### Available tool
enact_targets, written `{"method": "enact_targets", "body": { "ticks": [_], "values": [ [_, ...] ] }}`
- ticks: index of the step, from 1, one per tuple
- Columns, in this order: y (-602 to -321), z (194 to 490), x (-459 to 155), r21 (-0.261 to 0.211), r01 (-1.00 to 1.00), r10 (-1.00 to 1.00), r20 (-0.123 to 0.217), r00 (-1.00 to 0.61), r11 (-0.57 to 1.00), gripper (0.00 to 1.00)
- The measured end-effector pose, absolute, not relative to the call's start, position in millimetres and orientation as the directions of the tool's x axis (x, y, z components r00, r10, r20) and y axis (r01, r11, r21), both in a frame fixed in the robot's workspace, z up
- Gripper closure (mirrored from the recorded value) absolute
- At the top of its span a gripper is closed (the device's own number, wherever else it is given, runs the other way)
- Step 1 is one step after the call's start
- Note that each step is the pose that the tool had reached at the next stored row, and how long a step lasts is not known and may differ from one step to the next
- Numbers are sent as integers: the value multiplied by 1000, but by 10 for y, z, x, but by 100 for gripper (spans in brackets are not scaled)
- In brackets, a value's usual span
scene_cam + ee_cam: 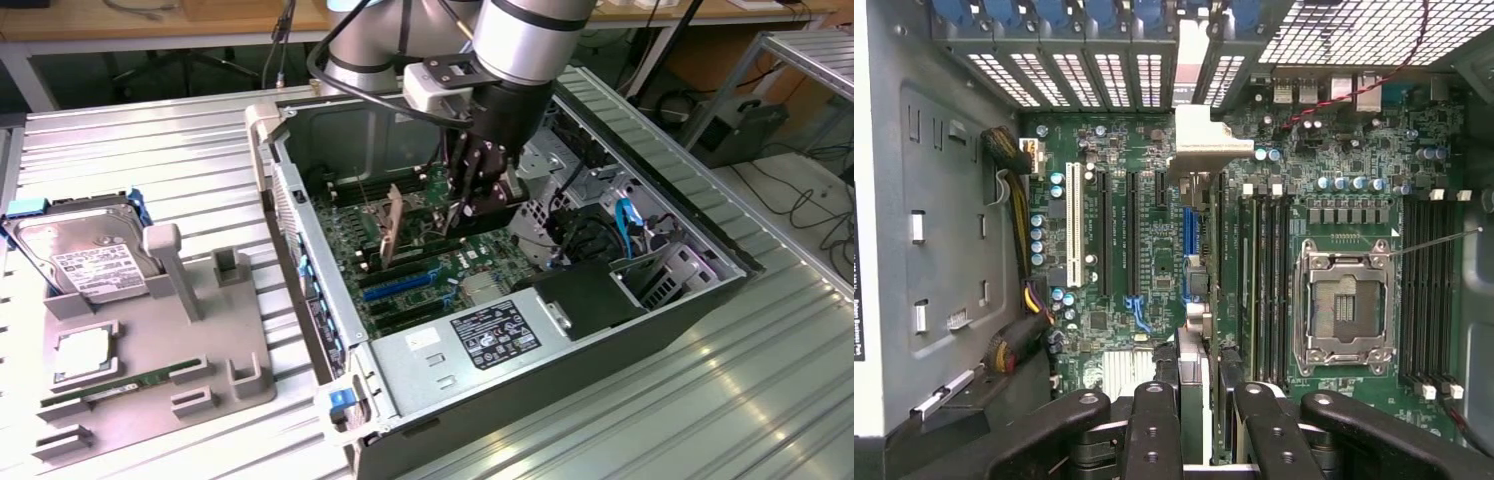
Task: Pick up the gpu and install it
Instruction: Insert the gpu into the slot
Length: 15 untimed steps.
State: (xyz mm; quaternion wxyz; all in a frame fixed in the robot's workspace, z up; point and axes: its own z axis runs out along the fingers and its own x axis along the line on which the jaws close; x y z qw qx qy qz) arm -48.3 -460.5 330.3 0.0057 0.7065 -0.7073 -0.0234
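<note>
The gpu (395,226) stands on edge inside the open computer case (334,330), over the motherboard, with its tan-brown face toward the exterior view's left. My gripper (463,213) reaches down into the case and is shut on the card's end. In the wrist view the gpu (1192,300) appears edge-on, running along the line of the expansion slots. Its silvery bracket (1200,142) faces the case's rear slot openings. The black fingers (1154,420) flank the card's near end, where my gripper (1194,395) holds it.
On the exterior view's left, a grey fixture tray (200,350) carries a silver hard drive (83,262), a green RAM stick (114,388) and a square chip (83,350). Inside the case are the CPU socket (1344,305), a white slot (1073,238) and cable bundles (1019,340).
</note>
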Motion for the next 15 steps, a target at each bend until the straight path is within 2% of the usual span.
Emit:
{"method": "enact_targets", "body": {
  "ticks": [15],
  "values": [
    [-4629,3277,-486,41,-999,-1000,-25,-2,1,74]
  ]
}}
